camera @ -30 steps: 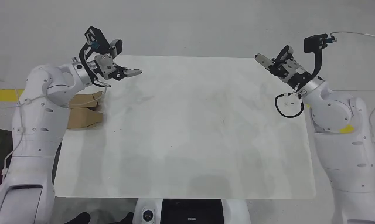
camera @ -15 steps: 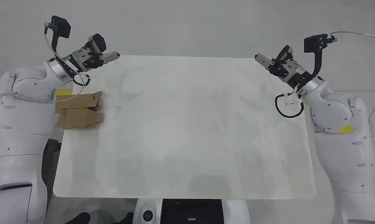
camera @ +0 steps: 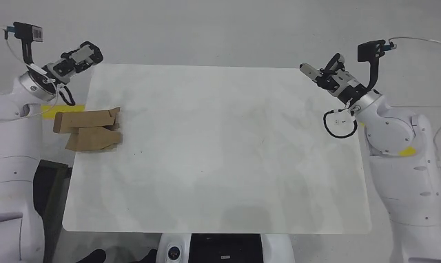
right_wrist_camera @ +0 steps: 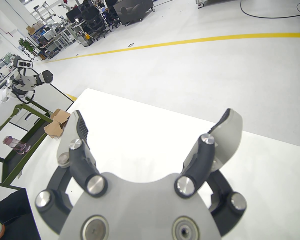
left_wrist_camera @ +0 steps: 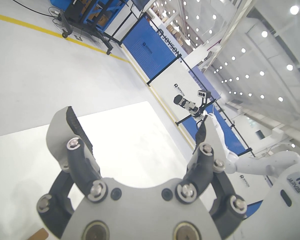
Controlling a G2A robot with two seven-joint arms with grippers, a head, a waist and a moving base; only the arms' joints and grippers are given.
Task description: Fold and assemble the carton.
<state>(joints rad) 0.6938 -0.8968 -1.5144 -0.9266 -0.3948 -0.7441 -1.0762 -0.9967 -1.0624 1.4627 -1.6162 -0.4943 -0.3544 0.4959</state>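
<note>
At the left edge of the white table [camera: 220, 153] you see the carton [camera: 88, 129], flat and unassembled, partly past the rim and touched by neither arm. The left gripper [camera: 88, 54], jaws apart and empty, hangs beyond the far-left corner. The right gripper [camera: 313, 71], likewise spread and empty, sits over the far-right corner, probably parked until needed. Since a second ago the left arm has swung outward off the table, uncovering the carton; the right has not moved.
</note>
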